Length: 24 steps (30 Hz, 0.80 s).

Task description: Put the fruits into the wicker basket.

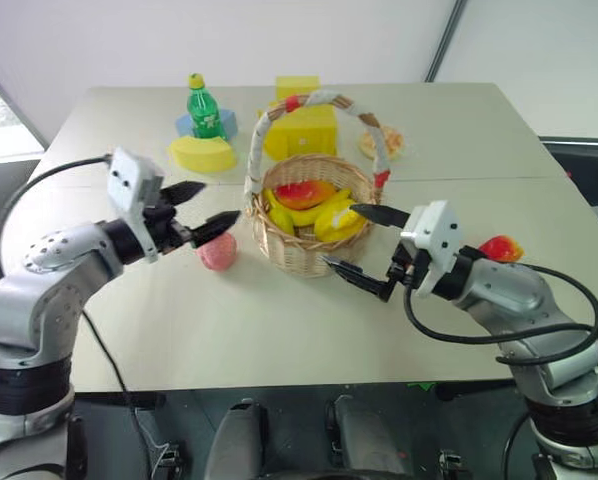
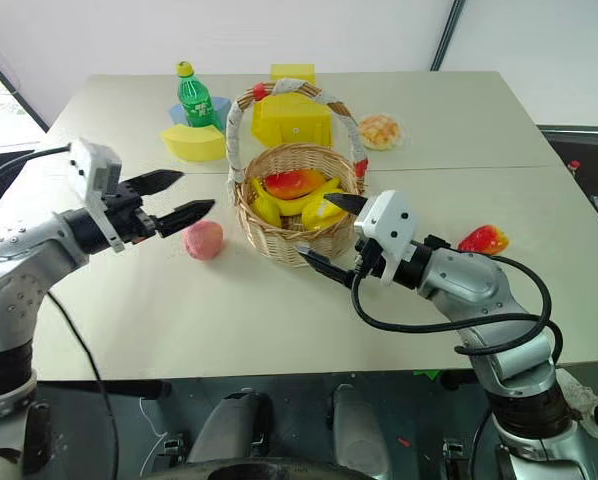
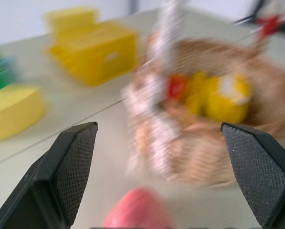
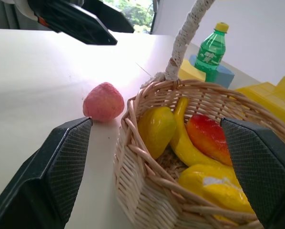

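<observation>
- Where the wicker basket stands near the middle of the table, its tall cloth-wrapped handle cuts across the yellow box behind it.
- Inside lie yellow fruits, a banana and a red-orange fruit; they overlap, so an exact count is hard.
- Left gripper hangs just left of the basket with fingers spread and nothing between them; the pink peach lies on the table just below it, partly covered by the lower finger.
- Right gripper is likewise released, its fingers straddling the basket's near right rim.
- A red-orange pointed fruit lies on the table behind the right forearm, partly hidden.
- At the far side, a yellow wedge, a green bottle and a flat orange-and-white piece.
- Left wrist view is blurred; the basket's contents there are indistinct.
</observation>
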Tool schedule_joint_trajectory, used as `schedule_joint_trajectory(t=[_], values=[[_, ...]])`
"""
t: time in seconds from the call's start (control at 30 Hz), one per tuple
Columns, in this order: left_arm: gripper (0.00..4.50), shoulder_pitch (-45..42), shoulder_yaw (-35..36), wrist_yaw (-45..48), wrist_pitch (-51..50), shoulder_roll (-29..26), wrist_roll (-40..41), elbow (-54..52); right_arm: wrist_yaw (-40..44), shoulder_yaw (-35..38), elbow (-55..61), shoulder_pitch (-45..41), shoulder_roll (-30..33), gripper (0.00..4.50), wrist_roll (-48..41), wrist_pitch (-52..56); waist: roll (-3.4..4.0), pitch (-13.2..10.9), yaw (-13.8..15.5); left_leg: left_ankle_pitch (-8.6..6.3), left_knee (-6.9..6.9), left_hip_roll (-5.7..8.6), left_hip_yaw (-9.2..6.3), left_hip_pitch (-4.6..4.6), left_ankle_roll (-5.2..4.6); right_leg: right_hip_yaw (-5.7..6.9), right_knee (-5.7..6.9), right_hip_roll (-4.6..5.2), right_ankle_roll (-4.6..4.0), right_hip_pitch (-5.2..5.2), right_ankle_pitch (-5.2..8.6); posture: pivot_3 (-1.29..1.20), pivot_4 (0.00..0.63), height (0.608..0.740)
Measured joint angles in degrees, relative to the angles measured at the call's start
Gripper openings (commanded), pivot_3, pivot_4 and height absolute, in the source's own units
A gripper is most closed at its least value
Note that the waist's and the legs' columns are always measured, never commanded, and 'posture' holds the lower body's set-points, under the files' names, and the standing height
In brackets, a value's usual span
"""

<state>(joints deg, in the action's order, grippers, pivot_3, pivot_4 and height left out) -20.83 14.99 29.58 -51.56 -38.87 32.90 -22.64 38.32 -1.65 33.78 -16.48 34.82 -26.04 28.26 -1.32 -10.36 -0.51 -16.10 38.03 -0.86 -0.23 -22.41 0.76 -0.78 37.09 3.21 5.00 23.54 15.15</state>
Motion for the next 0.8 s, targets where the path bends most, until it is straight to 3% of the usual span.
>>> schedule_joint_trajectory(t=[0.2, 0.53, 0.63, 0.7, 0.8], values=[[4.43, 1.35, -4.07, -6.41, -8.35, 0.01, -1.4, -1.36, 1.95, -1.21, -2.29, -2.46, -0.8, 4.5, 0.0, -0.19, 0.0, 0.0, -0.17, 0.0, -0.01, -0.01, 0.0, 0.0, 0.0, -0.01, 0.0, 0.0, 0.0, 0.01, 0.0, 0.0, 0.15, 0.74], [4.43, -2.11, -16.53, -5.16, -8.07, -0.42, -7.83, 4.5, 1.87, -2.34, -2.36, -3.52, -2.16, 4.5, 0.02, 0.16, 0.0, 0.0, -0.18, 0.0, -0.01, 0.0, 0.03, -0.01, 0.0, -0.02, 0.0, 0.01, -0.01, 0.04, 0.0, 0.0, 0.15, 0.74], [3.53, -2.76, -17.2, -3.42, -7.49, -0.48, -8.71, 5.52, 1.21, -2.26, -1.41, -2.92, -2.13, 4.5, 0.01, 0.42, 0.0, 0.0, -0.21, 0.0, -0.01, 0.0, 0.03, -0.01, 0.0, -0.02, 0.0, 0.01, -0.01, 0.04, 0.01, 0.0, 0.15, 0.74], [2.65, -3.08, -17.71, -2.62, -6.54, -0.52, -9.27, 6.19, 0.93, -2.26, -0.89, -2.43, -2.12, 4.5, 0.01, 0.7, 0.0, 0.0, -0.18, 0.0, -0.01, 0.0, 0.03, -0.01, 0.0, -0.03, 0.0, 0.03, -0.01, 0.04, 0.01, 0.0, 0.15, 0.74], [2.27, -3.58, -18.17, -1.86, -5.52, -0.63, -10.24, 7.05, 0.56, -2.26, -0.6, -2.13, -2.12, 4.5, 0.02, 1.02, 0.0, 0.0, -0.17, 0.0, -0.01, 0.0, 0.03, -0.01, 0.0, -0.02, 0.0, 0.03, -0.01, 0.04, 0.01, 0.0, 0.15, 0.74]])
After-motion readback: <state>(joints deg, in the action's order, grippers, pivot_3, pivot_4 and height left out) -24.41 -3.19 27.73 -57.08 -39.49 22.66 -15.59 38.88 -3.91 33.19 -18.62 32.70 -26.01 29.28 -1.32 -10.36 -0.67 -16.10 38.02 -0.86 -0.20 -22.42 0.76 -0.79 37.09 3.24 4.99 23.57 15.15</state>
